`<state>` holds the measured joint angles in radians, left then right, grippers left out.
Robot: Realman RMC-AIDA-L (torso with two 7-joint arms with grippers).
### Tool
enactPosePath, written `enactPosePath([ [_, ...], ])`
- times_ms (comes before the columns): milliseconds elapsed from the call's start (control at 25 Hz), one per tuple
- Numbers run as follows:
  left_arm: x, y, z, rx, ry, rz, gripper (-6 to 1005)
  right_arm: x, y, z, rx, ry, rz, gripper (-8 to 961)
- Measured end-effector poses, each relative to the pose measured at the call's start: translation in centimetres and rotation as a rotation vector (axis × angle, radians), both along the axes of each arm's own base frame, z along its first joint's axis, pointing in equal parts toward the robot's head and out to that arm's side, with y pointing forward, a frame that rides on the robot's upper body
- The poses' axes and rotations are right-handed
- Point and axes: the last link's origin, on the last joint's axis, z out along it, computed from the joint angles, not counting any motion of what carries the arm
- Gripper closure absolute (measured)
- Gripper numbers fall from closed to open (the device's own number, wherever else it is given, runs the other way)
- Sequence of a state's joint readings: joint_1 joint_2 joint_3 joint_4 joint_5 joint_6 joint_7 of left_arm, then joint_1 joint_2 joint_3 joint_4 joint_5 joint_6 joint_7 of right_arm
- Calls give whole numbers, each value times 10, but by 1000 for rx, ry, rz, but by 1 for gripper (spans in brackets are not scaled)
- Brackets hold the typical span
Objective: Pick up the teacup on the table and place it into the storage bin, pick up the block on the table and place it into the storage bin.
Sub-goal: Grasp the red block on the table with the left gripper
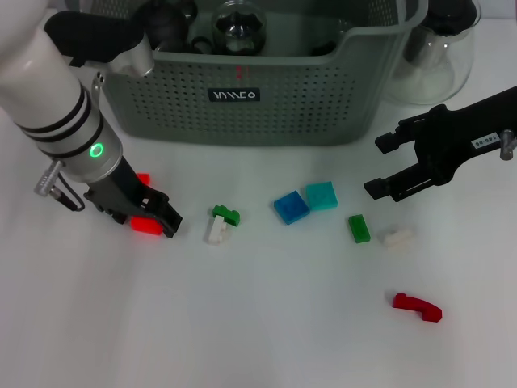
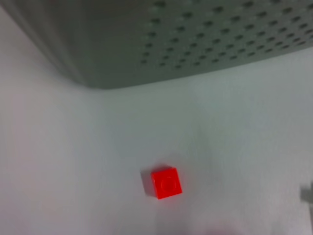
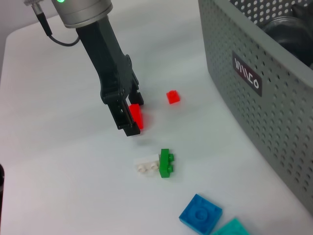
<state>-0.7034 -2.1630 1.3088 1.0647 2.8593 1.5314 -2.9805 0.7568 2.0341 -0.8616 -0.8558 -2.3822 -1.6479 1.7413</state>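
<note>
The left claw [image 1: 153,217] is low over the table [image 1: 258,339], and its fingers are open around a red block [image 1: 146,225]. In the right wrist view the red piece sits between the two black fingers, close to the table or just above it; I cannot tell which. A second, smaller red cube [image 3: 172,97] lies just behind this claw, toward the bin [image 1: 266,105], and it is free.

So the step in hand is, I think, the block step: the grasp is not yet made, and the lift is not yet done. The bin stands behind the left claw and rises well above it. Dark round things already lie inside the bin, but I cannot tell if one of them is the teacup.

The next move calls for closing the fingers first, then a straight lift, high enough to pass over the bin wall, then a move forward over the rim before letting go.

The right claw [image 1: 388,168] hangs with its fingers apart, holding nothing. Just below it lie a green brick [image 1: 359,228] and a white piece [image 1: 397,237].
</note>
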Motion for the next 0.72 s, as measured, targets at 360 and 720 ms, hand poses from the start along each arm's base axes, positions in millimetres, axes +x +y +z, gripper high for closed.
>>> enactPosePath([
  [360, 1, 0, -4, -11, 15, -20, 181, 0, 1, 1, 4, 2, 0, 44],
  [720, 4, -2, -7, -43, 46, -52, 331, -1, 2, 2, 11, 1, 3, 44],
])
